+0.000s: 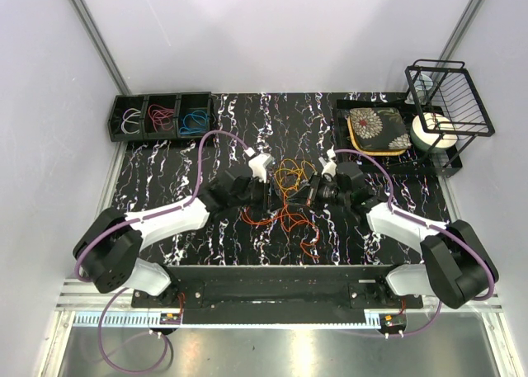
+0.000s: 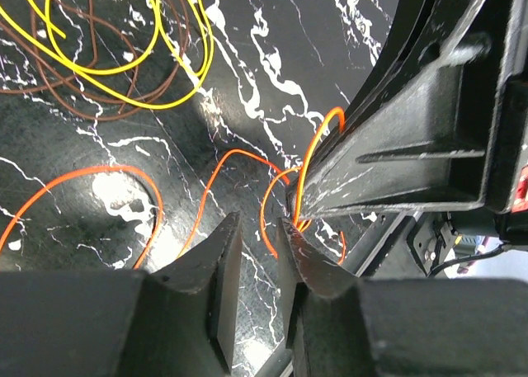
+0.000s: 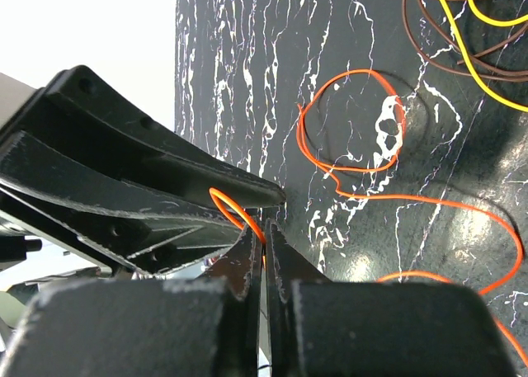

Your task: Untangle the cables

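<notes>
Though some loops [image 1: 195, 120] sit sorted in the bins [image 1: 143, 113], the cables [image 1: 289, 197] right of those bins look mostly tangled; my right claw [image 3: 264, 233] pinches the orange cable [image 3: 363, 71], my left claw [image 2: 260, 224] gapes around it.

Loose cables [image 1: 287, 179] on black marbled table [image 1: 157, 169]

I count three colours of loose cables [image 1: 289, 177], orange, yellow, brown, right of the black bin [image 1: 145, 117]; it has three compartments.
</notes>
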Tool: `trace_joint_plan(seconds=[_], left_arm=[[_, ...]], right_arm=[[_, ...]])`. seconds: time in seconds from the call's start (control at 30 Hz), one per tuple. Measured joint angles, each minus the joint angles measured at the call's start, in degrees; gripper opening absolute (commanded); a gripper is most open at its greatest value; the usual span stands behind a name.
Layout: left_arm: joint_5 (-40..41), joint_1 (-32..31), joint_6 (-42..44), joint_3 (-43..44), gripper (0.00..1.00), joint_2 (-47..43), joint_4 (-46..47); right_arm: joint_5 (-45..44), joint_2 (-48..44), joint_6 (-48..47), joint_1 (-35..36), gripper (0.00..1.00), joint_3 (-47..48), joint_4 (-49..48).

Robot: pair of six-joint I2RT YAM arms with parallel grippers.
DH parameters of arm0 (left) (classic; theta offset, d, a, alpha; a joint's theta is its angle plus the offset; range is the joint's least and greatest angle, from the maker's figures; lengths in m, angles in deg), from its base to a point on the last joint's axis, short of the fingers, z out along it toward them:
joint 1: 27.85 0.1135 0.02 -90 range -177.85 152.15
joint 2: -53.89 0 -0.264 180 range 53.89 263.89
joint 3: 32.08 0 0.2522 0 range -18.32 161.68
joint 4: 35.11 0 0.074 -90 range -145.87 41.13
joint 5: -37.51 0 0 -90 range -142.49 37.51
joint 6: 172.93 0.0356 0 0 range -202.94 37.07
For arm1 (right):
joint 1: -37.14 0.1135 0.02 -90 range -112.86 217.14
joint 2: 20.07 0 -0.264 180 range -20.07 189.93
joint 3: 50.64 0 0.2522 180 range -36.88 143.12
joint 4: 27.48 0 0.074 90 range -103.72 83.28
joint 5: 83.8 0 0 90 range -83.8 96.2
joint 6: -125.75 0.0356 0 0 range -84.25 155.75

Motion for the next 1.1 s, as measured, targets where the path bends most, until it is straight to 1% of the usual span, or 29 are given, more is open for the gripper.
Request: trace_joint_plan(seconds=[0.03, 0.1, 0.13, 0.17, 0.2, 0.27, 0.37, 0.53, 0.57, 0.6, 0.7, 0.73, 0.8, 0.83, 0.93, 1.0, 1.1], left_arm=[[-0.2, 0.0, 0.0, -0.3, 0.3, 0.0, 0.2], [-0.3, 0.0, 0.0, -0.7, 0.41, 0.0, 0.2], [-0.4, 0.0, 0.0, -0.9, 0.45, 0.0, 0.3], [-0.4, 0.0, -0.1, -1.0, 0.53, 0.0, 0.3], [-0.4, 0.0, -0.1, -1.1, 0.55, 0.0, 0.2], [0.0, 0.0, 0.1, -1.1, 0.58, -0.2, -0.3], [2.1, 0.0, 0.2, -1.1, 0.59, -1.8, -2.4], [12.1, -0.1, -1.0, -0.7, 0.62, -6.3, -10.1], [14.5, -0.1, -1.7, -0.6, 0.63, -7.1, -11.8], [16.7, -0.1, -2.3, -0.6, 0.64, -8.0, -13.4], [21.4, 0.0, -3.8, -1.5, 0.67, -11.4, -16.5], [22.0, 0.0, -4.0, -1.8, 0.68, -12.1, -16.8], [23.0, 0.0, -4.3, -2.4, 0.68, -13.5, -17.6], [23.3, 0.0, -4.3, -2.4, 0.69, -13.7, -17.9], [23.2, -0.1, -4.2, -2.4, 0.73, -13.1, -18.2], [23.1, -0.2, -3.8, -2.4, 0.76, -11.9, -18.2], [23.1, -1.2, -3.2, -2.4, 0.79, -9.6, -18.3]], right_arm=[[0.0, 0.0, 0.0, 0.0, 0.0, 0.0, 0.0], [0.0, 0.2, -0.1, 0.0, 0.0, 0.0, 0.0], [0.0, 0.3, -0.2, 0.0, 0.0, 0.0, 0.0], [0.0, 0.4, -0.2, 0.0, 0.0, 0.0, 0.0], [0.0, 0.5, -0.2, 0.0, 0.0, 0.0, 0.0], [0.0, 0.5, -0.2, 0.0, 0.0, 0.0, 0.0], [0.0, 0.7, -0.2, 0.0, 0.0, 0.0, -0.3], [0.6, 4.3, 0.1, 0.0, 0.01, 0.6, -2.7], [0.6, 5.6, 0.2, 0.1, 0.03, 1.0, -3.1], [0.7, 7.1, 0.3, 0.1, 0.1, 1.5, -3.3], [0.9, 11.5, 0.4, 1.0, 0.18, 3.5, -3.4], [0.9, 12.3, 0.5, 1.3, 0.26, 4.0, -3.4], [1.3, 14.4, 0.3, 2.4, 0.36, 5.4, -3.3], [1.5, 15.2, 0.2, 2.9, 0.45, 6.0, -3.3], [1.4, 15.6, -0.2, 3.7, 0.57, 6.5, -2.4], [0.9, 15.1, -1.5, 3.8, 0.59, 7.3, 0.7], [-2.8, 12.5, -4.4, 3.8, 0.61, 9.4, 8.8]])
